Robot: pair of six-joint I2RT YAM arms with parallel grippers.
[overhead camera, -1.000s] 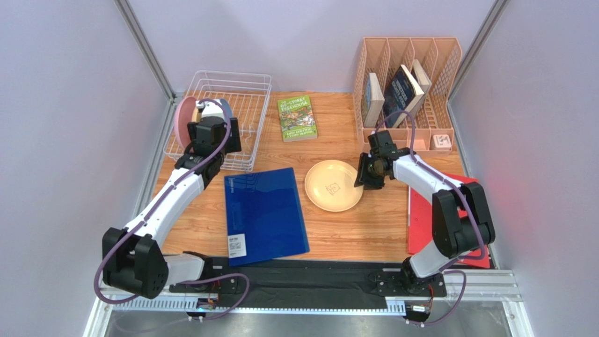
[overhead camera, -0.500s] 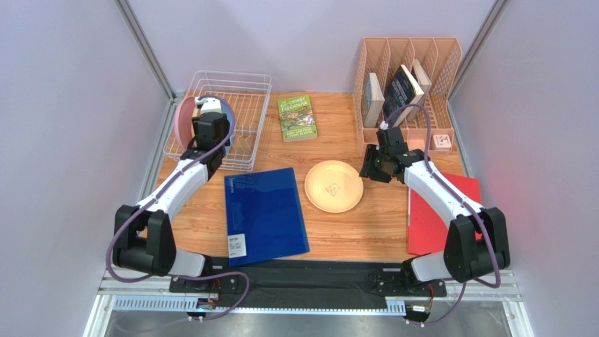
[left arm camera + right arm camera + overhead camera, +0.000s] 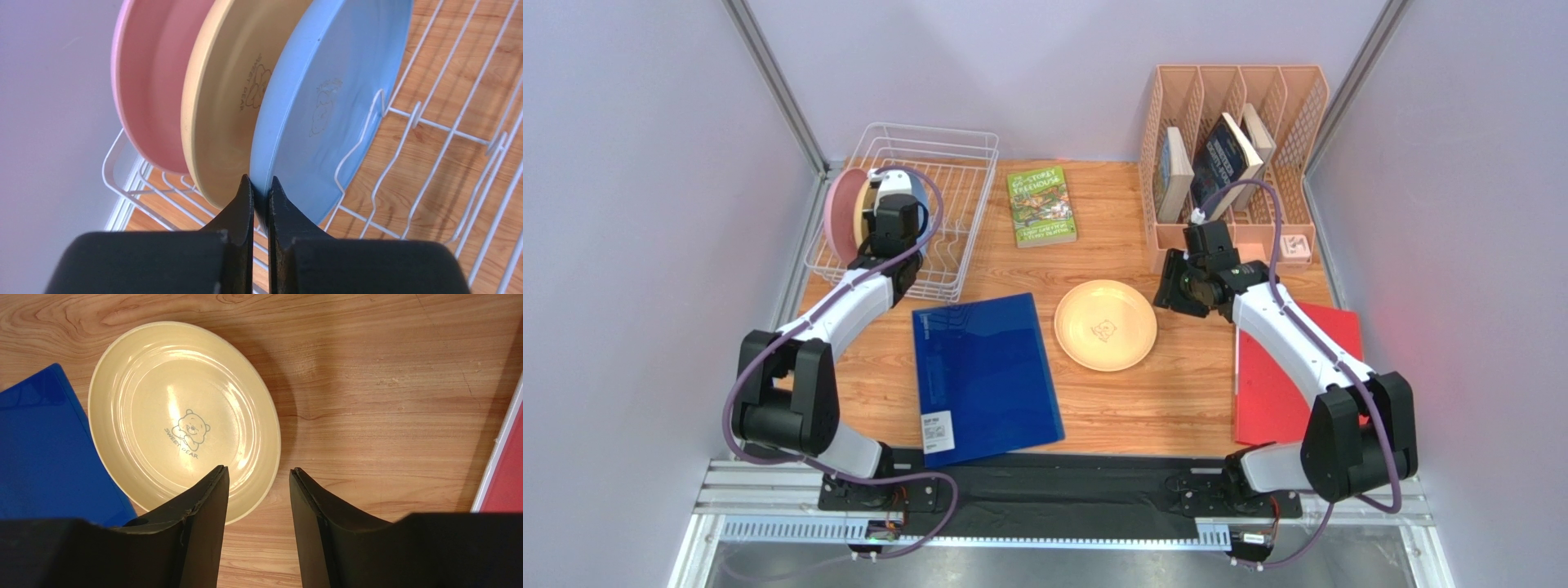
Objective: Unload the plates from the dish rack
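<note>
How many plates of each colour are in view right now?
Pink plate: 1
Blue plate: 1
Yellow plates: 2
Total: 4

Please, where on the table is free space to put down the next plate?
Bare wood lies between the green book and the peach organiser, and nearer, between the blue folder and the red folder, in front of the yellow plate. Crowded: the left end of the dish rack.
</note>
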